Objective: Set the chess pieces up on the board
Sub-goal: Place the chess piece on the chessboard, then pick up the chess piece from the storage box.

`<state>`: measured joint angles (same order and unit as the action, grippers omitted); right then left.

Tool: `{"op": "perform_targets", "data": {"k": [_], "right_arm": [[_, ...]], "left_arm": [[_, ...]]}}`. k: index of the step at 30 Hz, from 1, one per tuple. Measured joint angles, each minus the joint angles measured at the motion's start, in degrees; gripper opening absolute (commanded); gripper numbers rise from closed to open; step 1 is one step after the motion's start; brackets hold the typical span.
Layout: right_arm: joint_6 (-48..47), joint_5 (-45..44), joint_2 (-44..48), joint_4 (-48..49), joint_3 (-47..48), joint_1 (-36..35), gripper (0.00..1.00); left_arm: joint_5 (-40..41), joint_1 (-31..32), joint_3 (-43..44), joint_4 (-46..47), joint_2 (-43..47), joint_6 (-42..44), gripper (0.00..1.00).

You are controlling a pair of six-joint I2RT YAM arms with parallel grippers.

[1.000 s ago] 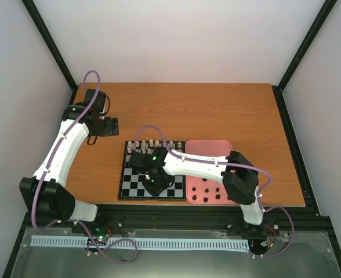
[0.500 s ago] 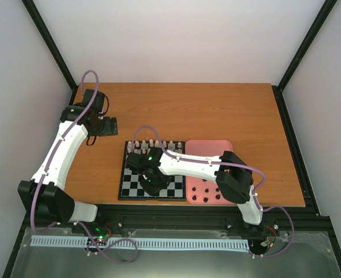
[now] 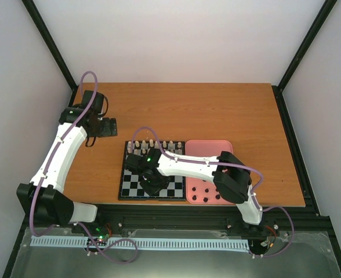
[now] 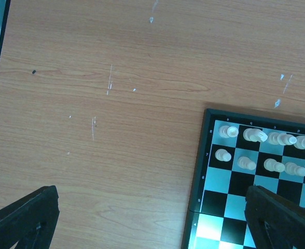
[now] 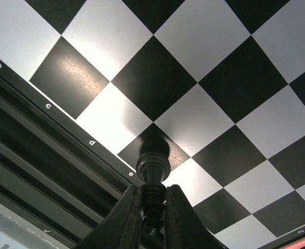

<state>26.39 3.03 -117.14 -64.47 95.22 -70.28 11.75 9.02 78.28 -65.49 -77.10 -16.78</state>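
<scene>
Leftward and a little nearer the bases is where the right arm has shifted over the last second, its elbow drawn in from the tray's right side, while the left arm has barely eased back; the right claw [image 5: 151, 196] is clenched on one small black chess piece [image 5: 152, 165], pinched at its narrow end between both fingers; the piece's long axis runs in line with the fingers, its wider round end pointing away from the wrist towards the square chessboard of black and pale grey checks with a black rim [image 5: 64, 129]; it sits over a dark square in the row nearest the lettered rim, by the letters d and e, though whether it touches the square cannot be told; the left claw [image 4: 151, 207] is released, fingers spread wide, hanging over the brown wooden table [image 3: 217, 110] just off the board's far left corner; cream-white pieces [image 4: 256, 136] stand upright in two rows along the board's far edge, about ten showing in the left wrist view; the pink rounded rectangular tray [image 3: 208, 145] lies touching the board's right side and holds roughly seven loose black pieces [image 3: 207, 189], all in its near half.
</scene>
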Motion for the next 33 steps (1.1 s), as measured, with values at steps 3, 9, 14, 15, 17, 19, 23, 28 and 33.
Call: {"op": "perform_targets", "data": {"k": [3, 9, 14, 15, 17, 19, 23, 28, 33], "right_arm": [[0.00, -0.52, -0.59, 0.13, 0.00, -0.07, 0.03], [0.00, -1.29, -1.07, 0.74, 0.04, -0.22, 0.04], [-0.02, -1.33, -1.14, 1.05, 0.13, -0.28, 0.12], [-0.02, -1.33, -1.14, 1.03, 0.15, -0.28, 0.13], [-0.09, -1.46, -1.14, 1.05, 0.15, -0.35, 0.17], [-0.20, -1.53, -1.14, 1.03, 0.15, -0.42, 0.29], [-0.68, -1.55, -1.14, 1.09, 0.13, -0.50, 0.48], [-1.42, -1.97, -1.11, 0.98, 0.17, -0.59, 0.64], [-1.79, -2.47, -0.13, -0.72, 1.66, -0.63, 0.68]], "left_arm": [[-0.04, 0.00, -0.22, -0.02, 0.15, 0.00, 1.00], [-0.70, 0.00, -0.44, 0.04, 0.52, 0.00, 1.00], [-0.90, 0.00, -0.79, 0.04, 0.57, 0.00, 1.00], [-0.90, 0.00, -0.81, 0.04, 0.57, 0.00, 1.00], [-0.90, 0.00, -0.81, 0.07, 0.57, 0.00, 1.00], [-0.87, 0.00, -0.83, 0.07, 0.57, 0.00, 1.00], [-0.87, 0.00, -0.98, 0.09, 0.57, 0.00, 1.00], [-0.85, 0.00, -0.98, 0.07, 0.57, 0.02, 1.00], [-0.83, 0.00, -0.98, 0.04, 0.57, 0.02, 1.00]]}}
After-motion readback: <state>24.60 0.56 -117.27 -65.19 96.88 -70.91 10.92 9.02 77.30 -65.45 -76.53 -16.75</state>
